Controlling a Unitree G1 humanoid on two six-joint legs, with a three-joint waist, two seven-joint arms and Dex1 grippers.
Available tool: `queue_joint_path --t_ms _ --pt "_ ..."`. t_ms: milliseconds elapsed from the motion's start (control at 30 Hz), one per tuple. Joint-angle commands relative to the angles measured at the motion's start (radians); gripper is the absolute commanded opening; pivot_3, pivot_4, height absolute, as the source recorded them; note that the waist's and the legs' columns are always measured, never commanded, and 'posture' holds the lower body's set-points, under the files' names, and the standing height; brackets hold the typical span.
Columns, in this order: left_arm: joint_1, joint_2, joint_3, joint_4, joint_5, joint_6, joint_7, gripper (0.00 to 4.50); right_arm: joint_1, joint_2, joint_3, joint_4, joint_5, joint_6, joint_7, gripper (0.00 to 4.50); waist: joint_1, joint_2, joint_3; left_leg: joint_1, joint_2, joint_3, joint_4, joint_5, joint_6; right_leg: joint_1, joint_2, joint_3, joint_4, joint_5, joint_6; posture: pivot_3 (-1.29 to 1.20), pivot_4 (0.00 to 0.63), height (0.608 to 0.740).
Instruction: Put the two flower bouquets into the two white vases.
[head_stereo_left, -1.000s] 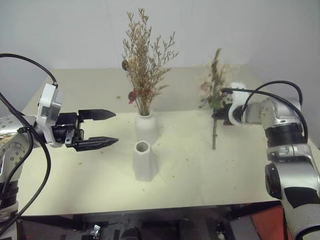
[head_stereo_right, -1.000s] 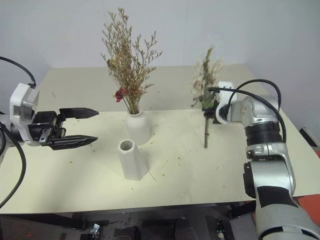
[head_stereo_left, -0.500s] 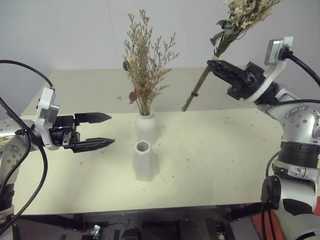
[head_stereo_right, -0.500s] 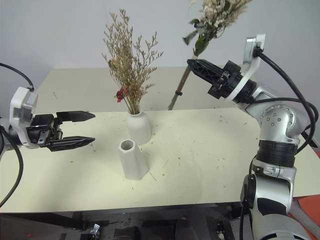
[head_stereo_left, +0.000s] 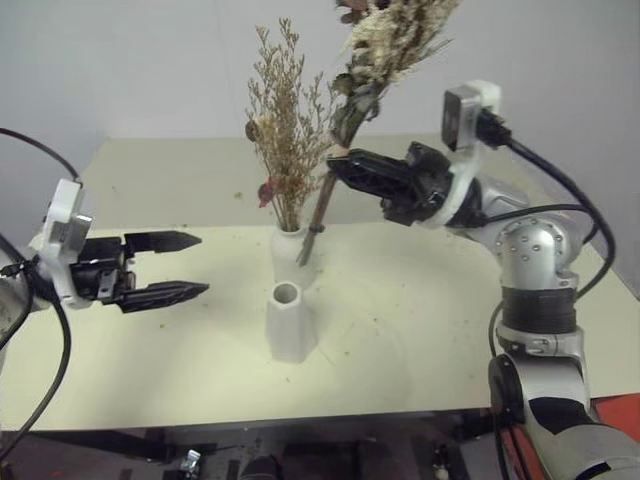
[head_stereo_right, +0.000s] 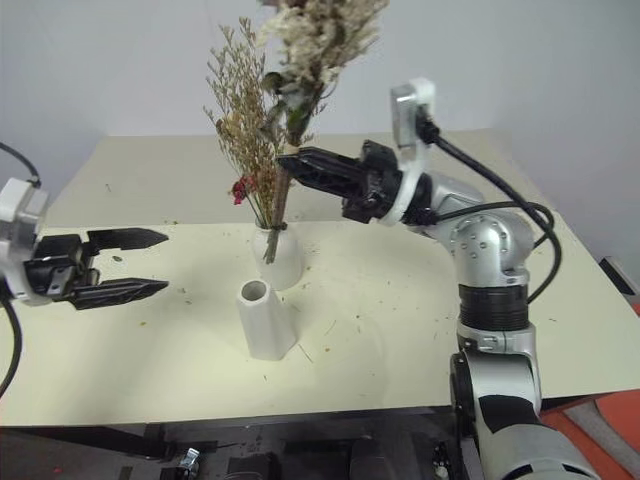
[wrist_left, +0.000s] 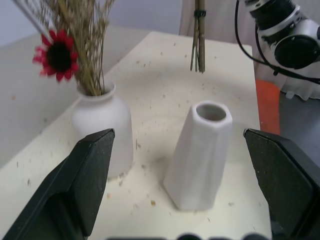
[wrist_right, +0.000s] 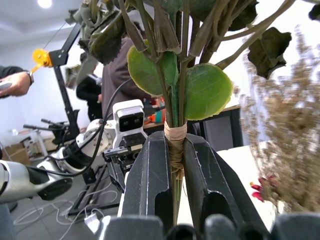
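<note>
While my right fingers (head_stereo_left: 335, 166) pinch the long stem of the cream-and-green bouquet (head_stereo_left: 385, 45) in the upper middle of the frame, its stem end hangs beside the round vase (head_stereo_left: 294, 252), which holds the dry tan bouquet (head_stereo_left: 290, 130). The tapered vase (head_stereo_left: 288, 323) stands empty just in front. My left fingers (head_stereo_left: 192, 264) gape wide, empty, at left over the bench (head_stereo_left: 430, 330).

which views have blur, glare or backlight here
Right wrist view: overexposed white wall behind the held bouquet backlights its leaves; a ceiling lamp glares. Left wrist view: the near fingers are soft, the cone vase sharp. Eye views: even light, faint shadows on the table.
</note>
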Motion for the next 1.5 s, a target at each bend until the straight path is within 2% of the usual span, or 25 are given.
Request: queue_joint_path --t_ms 33,200,667,1100,1500 --pt "0.042 0.034 0.105 -0.074 -0.048 0.024 -0.011 4.50 -0.022 0.003 0.015 -0.024 -0.020 -0.046 0.027 0.20 0.002 0.000 0.000 0.000 0.000 0.000 0.000 0.000 0.000 0.000 0.000 0.000 0.000 0.000 0.000 0.00 0.150 0.740" --pt "0.108 0.026 0.166 -0.152 -0.102 0.064 0.008 4.50 -0.019 0.007 0.051 -0.011 -0.054 -0.064 0.057 0.20 0.010 0.000 0.000 0.000 0.000 0.000 0.000 0.000 0.000 0.000 0.000 0.000 0.000 0.000 0.001 0.00 0.150 0.740" --pt "0.128 0.029 0.152 -0.206 -0.160 0.068 -0.004 4.50 -0.001 -0.009 0.116 -0.040 -0.116 -0.080 0.107 0.20 0.012 0.000 0.000 0.001 0.000 0.000 0.000 0.000 0.000 0.000 0.000 0.000 0.000 0.000 0.000 0.00 0.150 0.740" --pt "0.140 0.031 0.167 -0.202 -0.155 0.064 -0.011 4.50 -0.044 -0.022 0.080 -0.042 -0.122 -0.128 0.120 0.20 0.013 0.000 0.000 0.001 0.000 0.000 0.000 0.000 0.000 0.000 0.000 0.000 0.000 0.000 0.000 0.00 0.150 0.740" --pt "0.133 0.026 0.154 -0.191 -0.146 0.055 -0.009 4.50 -0.042 -0.040 0.070 -0.077 -0.053 -0.071 0.148 0.20 0.014 0.000 0.000 0.001 0.000 0.000 0.000 0.000 0.000 0.000 0.001 0.000 0.000 0.000 0.000 0.00 0.150 0.740"
